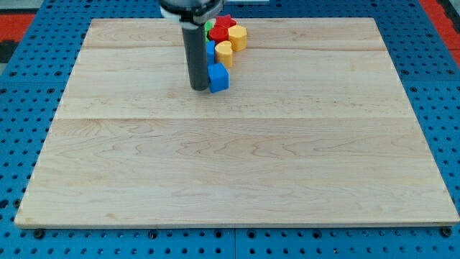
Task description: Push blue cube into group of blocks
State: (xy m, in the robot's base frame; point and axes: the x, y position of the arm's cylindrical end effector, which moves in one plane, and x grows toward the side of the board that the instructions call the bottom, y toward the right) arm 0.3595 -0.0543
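The blue cube [218, 77] sits on the wooden board near the view's top, just below the group of blocks. My tip [199, 88] is right against the cube's left side, touching or nearly so. The group lies above the cube: a yellow block [224, 52], a second yellow block [238, 37], a red star-shaped block [223, 26], a green block [209, 27] and another blue block [210, 50] partly hidden behind the rod. The blue cube stands very close to the lower yellow block; I cannot tell if they touch.
The wooden board [237, 158] rests on a blue perforated table [14, 129]. The board's top edge runs just above the group. A red area shows at the view's top corners [21, 21].
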